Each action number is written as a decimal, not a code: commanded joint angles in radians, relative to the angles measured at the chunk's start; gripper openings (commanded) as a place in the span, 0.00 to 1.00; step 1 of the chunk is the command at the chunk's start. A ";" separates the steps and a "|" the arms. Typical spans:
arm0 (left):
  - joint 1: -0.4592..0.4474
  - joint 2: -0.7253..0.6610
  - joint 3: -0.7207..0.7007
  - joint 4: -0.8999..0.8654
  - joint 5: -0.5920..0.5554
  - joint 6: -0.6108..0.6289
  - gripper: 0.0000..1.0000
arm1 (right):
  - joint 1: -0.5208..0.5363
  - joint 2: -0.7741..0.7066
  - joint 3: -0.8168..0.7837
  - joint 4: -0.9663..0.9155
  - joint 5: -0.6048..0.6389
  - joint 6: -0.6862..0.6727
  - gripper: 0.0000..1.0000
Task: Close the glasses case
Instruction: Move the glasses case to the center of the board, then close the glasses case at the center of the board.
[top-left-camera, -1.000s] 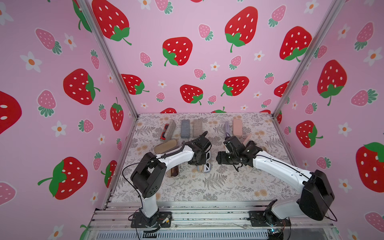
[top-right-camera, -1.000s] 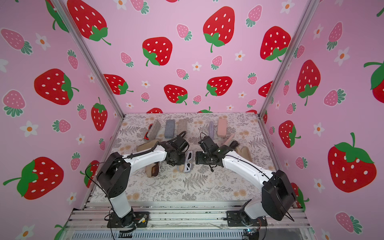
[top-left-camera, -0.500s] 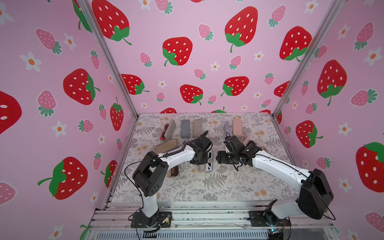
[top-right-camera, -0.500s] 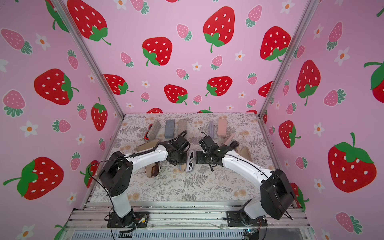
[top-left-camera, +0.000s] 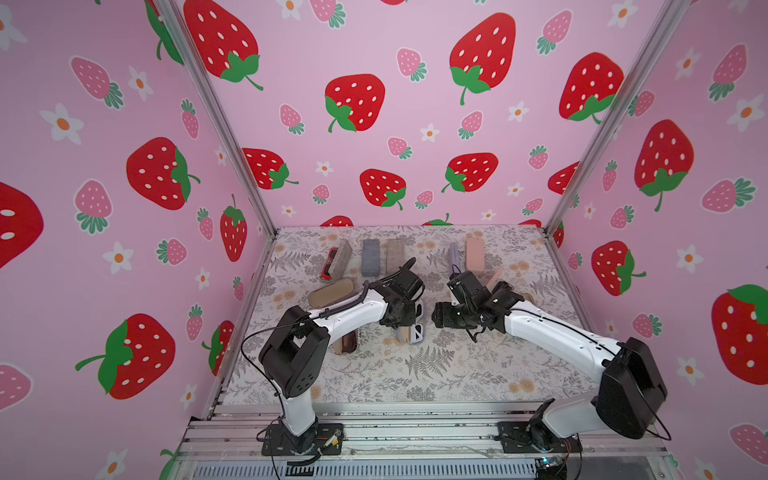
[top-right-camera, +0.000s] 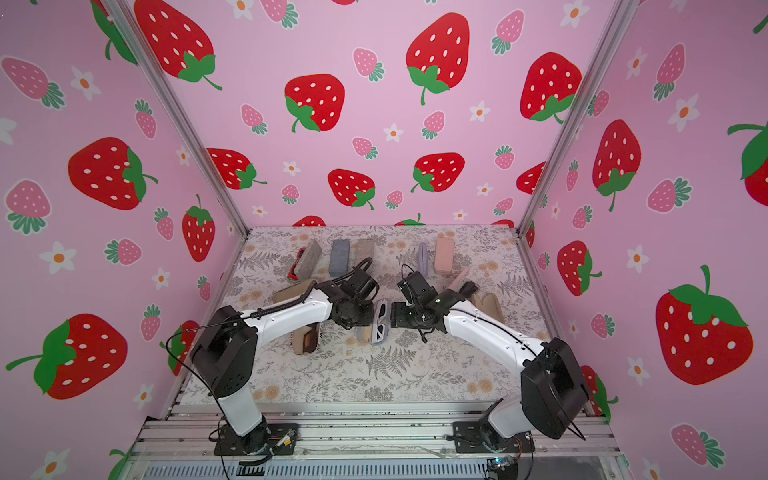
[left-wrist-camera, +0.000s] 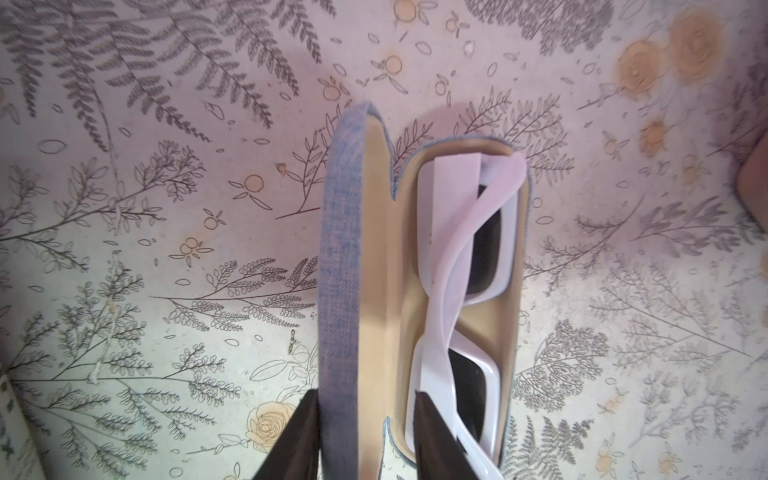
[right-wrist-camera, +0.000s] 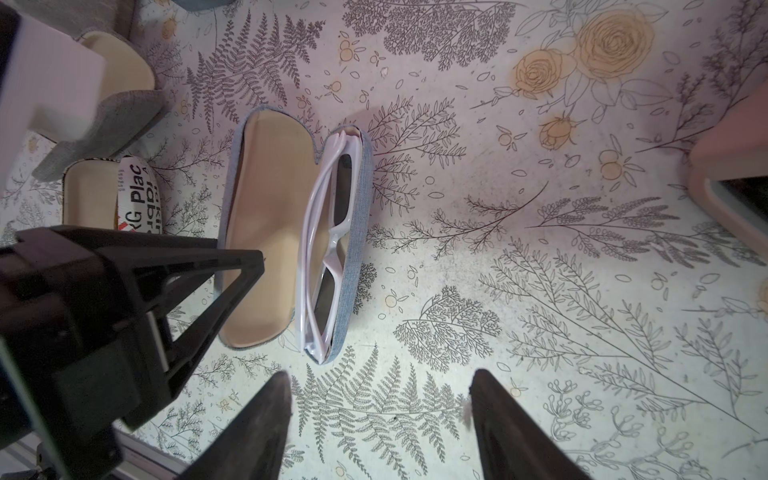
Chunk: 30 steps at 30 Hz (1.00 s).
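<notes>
Since the glasses case lies open mid-worktop between both arms, its long axis running straight out from the left hand, that hand is nearer: its fingers are parted, loosely straddling the upright lid without clamping it. The right hand is released and empty, just beside the tray side. White sunglasses sit inside. A label in a neighbouring case reads "RG Plac".

Pale blue glasses case, white sunglasses, fern-print tablecloth

Only legible text: cut-off "Plac" and "RG" on a white label, in the open case beside the blue glasses case (rest unreadable).
</notes>
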 joint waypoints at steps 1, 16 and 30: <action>-0.004 -0.041 0.056 -0.040 -0.039 0.013 0.39 | -0.004 -0.014 0.042 -0.029 -0.014 -0.018 0.70; 0.092 -0.197 -0.042 -0.035 -0.021 0.072 0.00 | -0.006 0.163 0.160 -0.043 -0.067 -0.036 0.10; 0.154 -0.062 -0.111 0.076 0.079 0.082 0.00 | -0.007 0.311 0.202 -0.037 -0.076 -0.010 0.10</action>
